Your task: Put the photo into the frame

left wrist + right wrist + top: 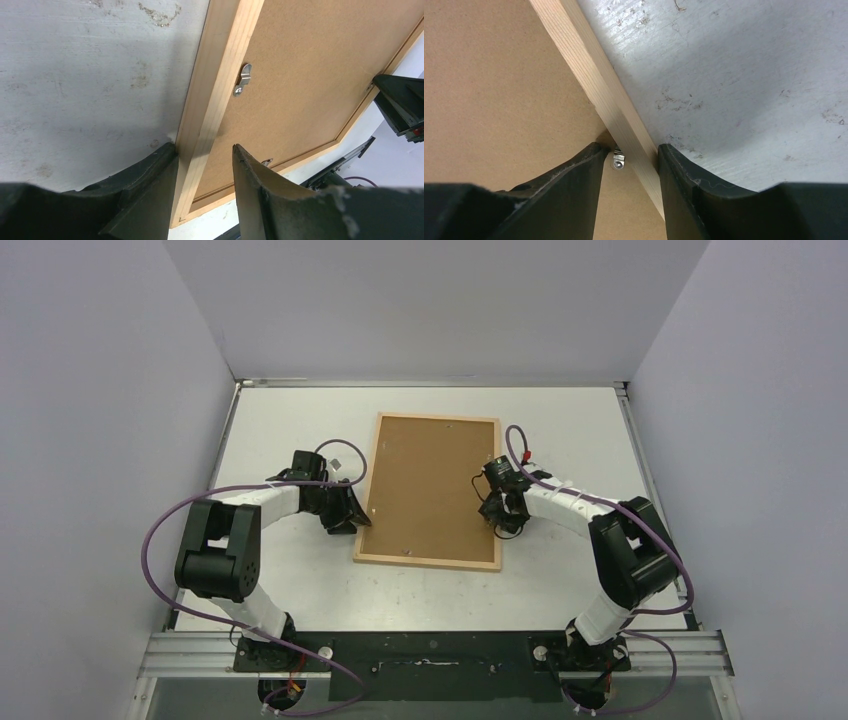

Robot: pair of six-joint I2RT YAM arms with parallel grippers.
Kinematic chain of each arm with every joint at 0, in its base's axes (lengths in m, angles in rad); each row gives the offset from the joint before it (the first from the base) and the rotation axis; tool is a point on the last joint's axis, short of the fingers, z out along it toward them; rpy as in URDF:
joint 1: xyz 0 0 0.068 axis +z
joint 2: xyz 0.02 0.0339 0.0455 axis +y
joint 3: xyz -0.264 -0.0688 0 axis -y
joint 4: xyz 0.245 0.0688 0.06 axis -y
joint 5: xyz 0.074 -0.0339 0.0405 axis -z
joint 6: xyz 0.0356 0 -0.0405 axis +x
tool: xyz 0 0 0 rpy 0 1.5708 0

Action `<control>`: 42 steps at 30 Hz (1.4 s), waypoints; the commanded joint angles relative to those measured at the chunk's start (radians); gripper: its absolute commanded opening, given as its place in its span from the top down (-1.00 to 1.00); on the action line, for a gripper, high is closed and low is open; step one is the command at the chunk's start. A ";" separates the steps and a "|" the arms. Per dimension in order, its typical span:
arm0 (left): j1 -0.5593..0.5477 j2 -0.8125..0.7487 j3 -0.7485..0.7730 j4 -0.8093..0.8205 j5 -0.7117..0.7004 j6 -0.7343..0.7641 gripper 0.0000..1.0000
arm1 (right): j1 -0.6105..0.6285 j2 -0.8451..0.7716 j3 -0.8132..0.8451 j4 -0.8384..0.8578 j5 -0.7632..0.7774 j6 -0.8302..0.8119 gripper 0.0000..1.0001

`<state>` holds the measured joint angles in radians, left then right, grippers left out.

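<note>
We saw the frame [212, 90] as pale, smooth wood with fine grain, its backing board [310, 75] matt brown fibreboard, a turn clip [244, 79] shiny metal, the table [85, 85] white, scuffed, dull.

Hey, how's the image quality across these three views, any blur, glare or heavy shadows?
Top external: even, soft light, sharp, no glare on the backing board. Left wrist: the left fingers are dark and blurred near the lens, shadowing the table beside the sharp frame. Right wrist: the right fingers look equally dark; the table dims toward the right.
</note>
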<state>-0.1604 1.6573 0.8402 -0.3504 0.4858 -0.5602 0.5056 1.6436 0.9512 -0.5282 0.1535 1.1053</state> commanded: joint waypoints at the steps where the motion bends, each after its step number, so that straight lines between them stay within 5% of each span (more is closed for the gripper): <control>1: -0.008 0.003 -0.003 0.006 0.003 -0.007 0.16 | 0.013 -0.026 -0.014 -0.051 -0.036 0.011 0.18; 8: -0.008 0.004 -0.005 0.003 0.002 -0.023 0.18 | 0.013 -0.054 -0.016 -0.065 -0.041 0.003 0.25; 28: -0.019 0.003 -0.010 0.024 0.022 -0.049 0.20 | 0.012 -0.018 -0.032 0.074 -0.146 -0.051 0.99; 38: -0.019 -0.005 -0.009 0.024 0.008 -0.049 0.20 | 0.005 -0.034 -0.035 0.099 -0.165 -0.082 1.00; 42: -0.018 -0.013 -0.009 0.024 -0.004 -0.049 0.18 | -0.011 -0.044 -0.025 0.074 -0.117 -0.078 0.51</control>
<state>-0.1612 1.6573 0.8398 -0.3511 0.4683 -0.5941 0.4904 1.6192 0.9268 -0.5182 0.1005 1.0134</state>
